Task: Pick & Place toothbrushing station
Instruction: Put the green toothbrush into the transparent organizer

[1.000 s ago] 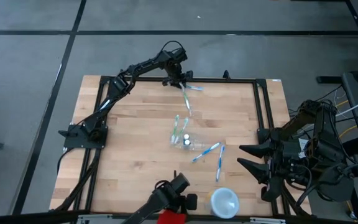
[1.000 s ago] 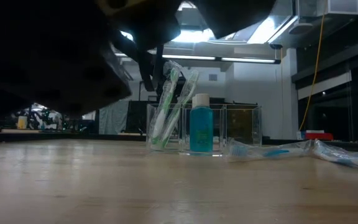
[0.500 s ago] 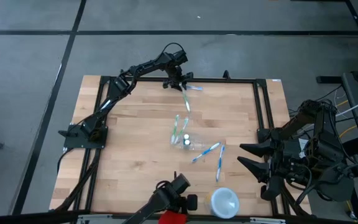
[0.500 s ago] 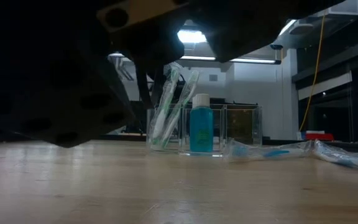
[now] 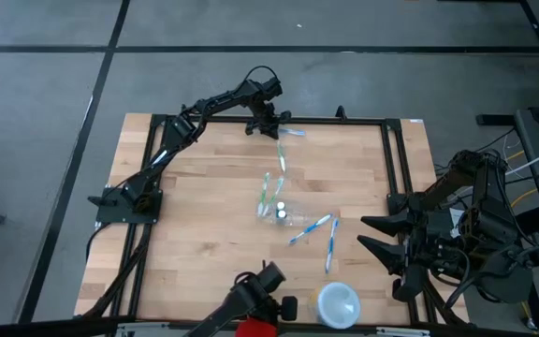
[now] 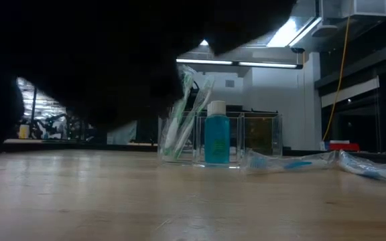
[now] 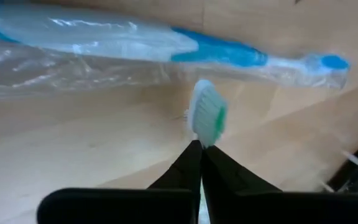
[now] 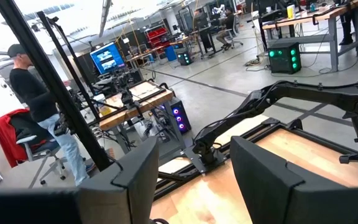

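Since the earlier frame, my left gripper (image 5: 271,124) at the far edge of the table (image 5: 204,215) has closed; its fingers (image 7: 194,174) are now pinched together on the green-and-white toothbrush (image 7: 207,119), whose bristled head stands just past the fingertips. From above, that toothbrush's handle (image 5: 280,150) runs from the gripper toward the table centre. A wrapped blue toothbrush (image 7: 166,46) lies on the wood just beyond it.

I see the toothbrushing station (image 5: 275,204) near the table centre, upright, holding green toothbrushes (image 6: 183,110) in one compartment and a blue bottle (image 6: 216,137) in the next. Two more blue toothbrushes (image 5: 321,232) lie just beside it. A white cup (image 5: 337,304) sits near the front edge.

My right gripper (image 5: 374,236) waits high above the right side of the table, fingers (image 8: 132,171) spread apart and empty.
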